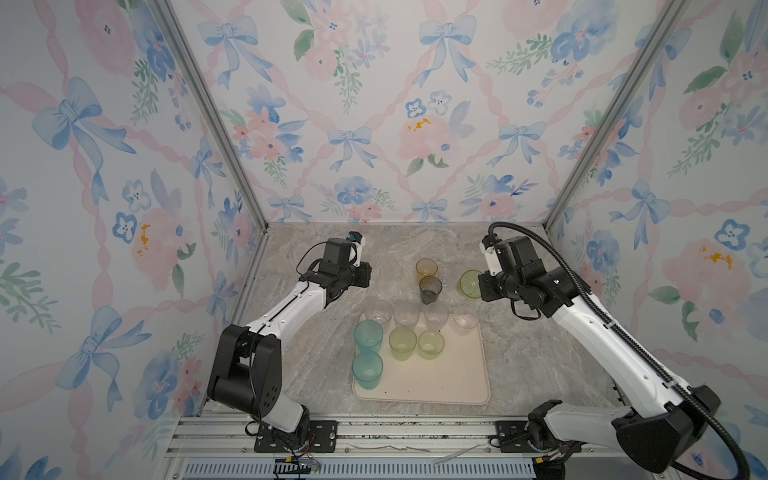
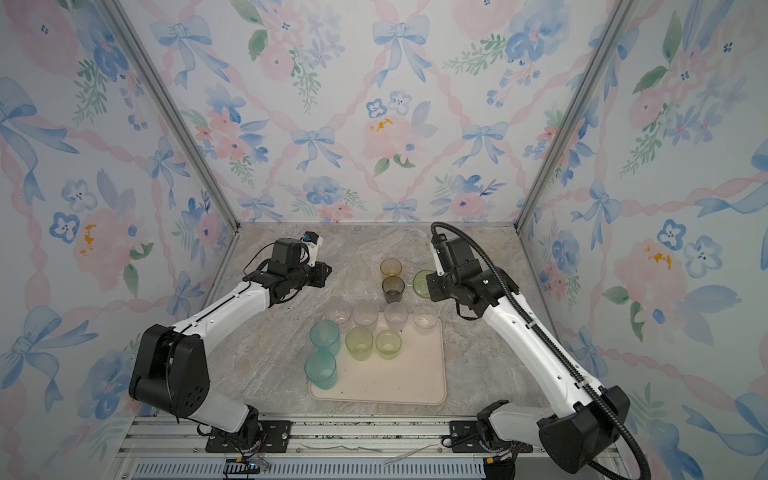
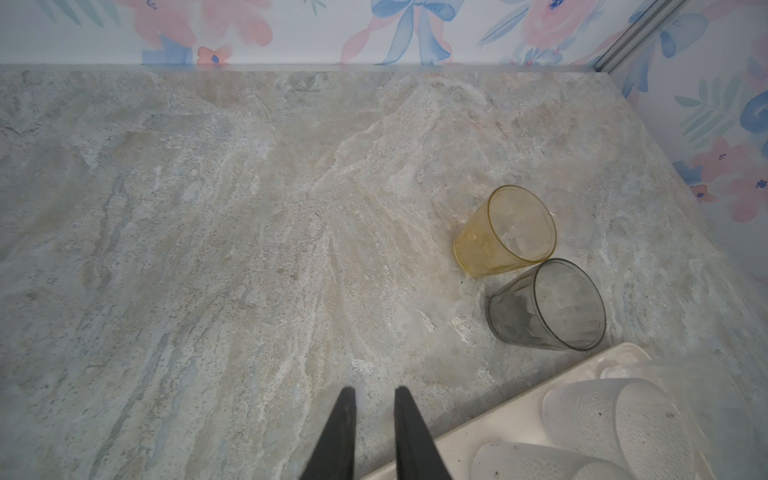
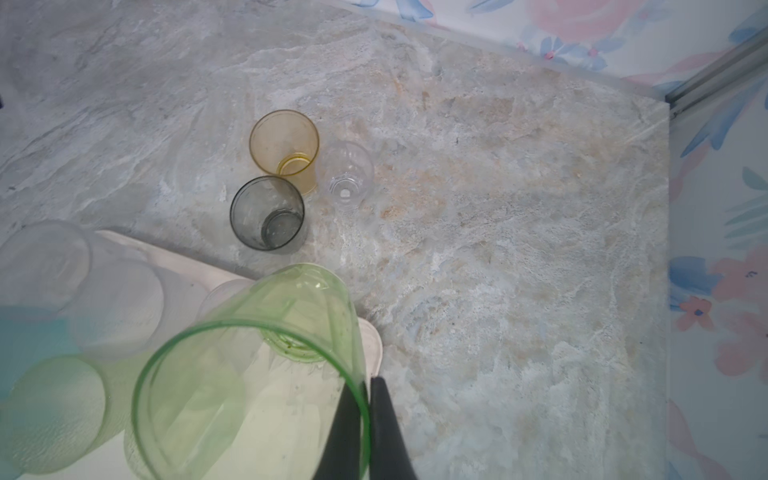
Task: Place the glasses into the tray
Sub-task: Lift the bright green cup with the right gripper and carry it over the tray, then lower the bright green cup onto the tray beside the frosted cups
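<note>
R claw (image 4: 365,384) pinches green glass (image 4: 249,374) by rim wall: light, slick, likely brittle. L claw (image 3: 374,392) slightly ajar, empty.

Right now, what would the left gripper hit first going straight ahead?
Probably just the bare tabletop: the left gripper points past the amber glass and grey glass, which sit aside; depth is unclear.
</note>
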